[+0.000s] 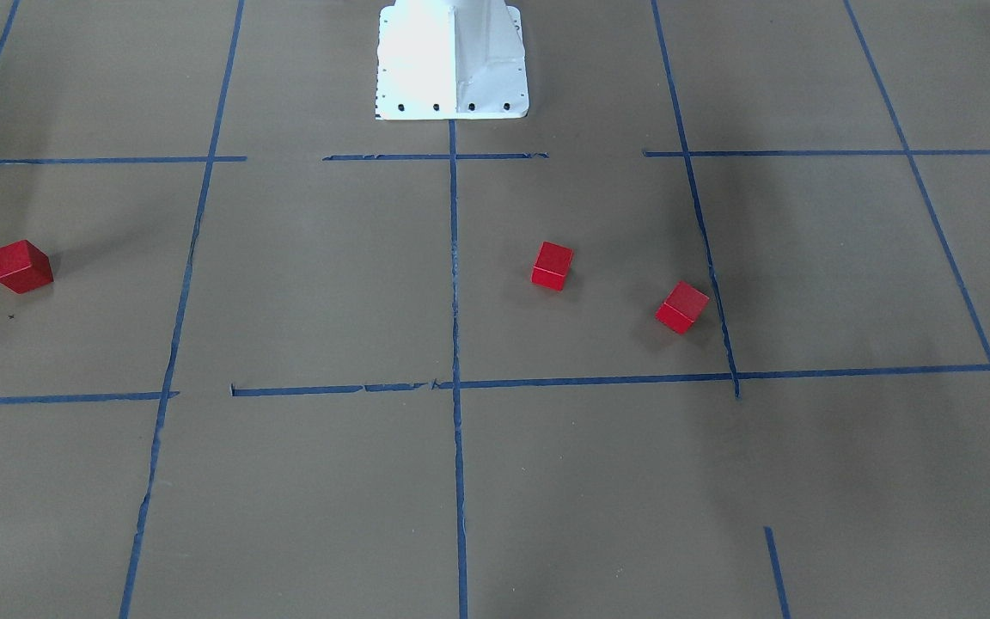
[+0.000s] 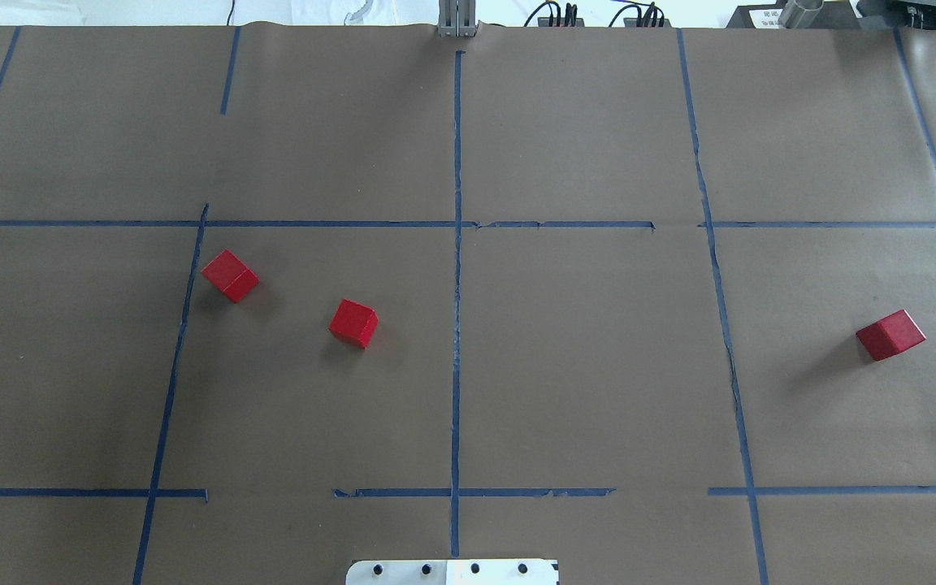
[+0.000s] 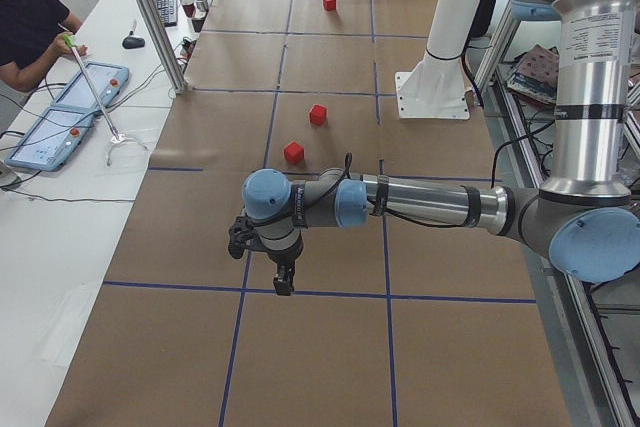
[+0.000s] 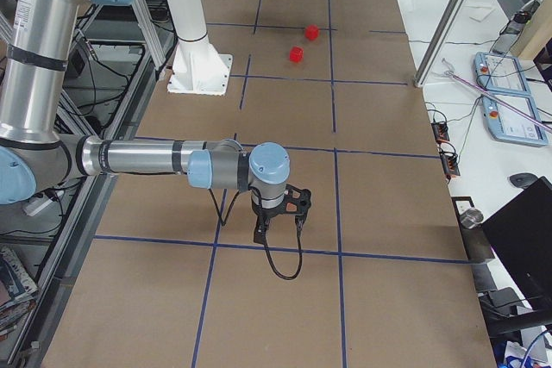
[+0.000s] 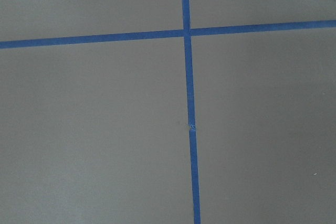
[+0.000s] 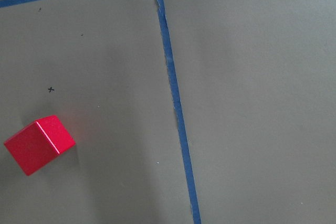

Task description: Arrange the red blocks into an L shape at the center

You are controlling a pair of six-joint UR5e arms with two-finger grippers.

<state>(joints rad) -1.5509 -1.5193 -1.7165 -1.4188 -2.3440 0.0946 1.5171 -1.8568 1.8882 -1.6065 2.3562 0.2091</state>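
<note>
Three red blocks lie apart on the brown paper. In the overhead view one block (image 2: pixel 230 275) is at the left by a tape line, one block (image 2: pixel 353 322) is left of centre, and one block (image 2: pixel 890 335) is far right. The front view shows them mirrored: the first block (image 1: pixel 682 307), the second block (image 1: pixel 553 265), the third block (image 1: pixel 21 266). The right wrist view shows one block (image 6: pixel 39 144) at lower left. My left gripper (image 3: pixel 284 282) shows only in the left side view and my right gripper (image 4: pixel 278 221) only in the right side view, so I cannot tell if they are open.
The white robot base (image 1: pixel 452 60) stands at the table's robot-side edge. Blue tape lines (image 2: pixel 457 268) grid the paper. A side table with tablets (image 3: pixel 60 117), an operator (image 3: pixel 25 27) and a metal post (image 3: pixel 150 17) lie past the far edge.
</note>
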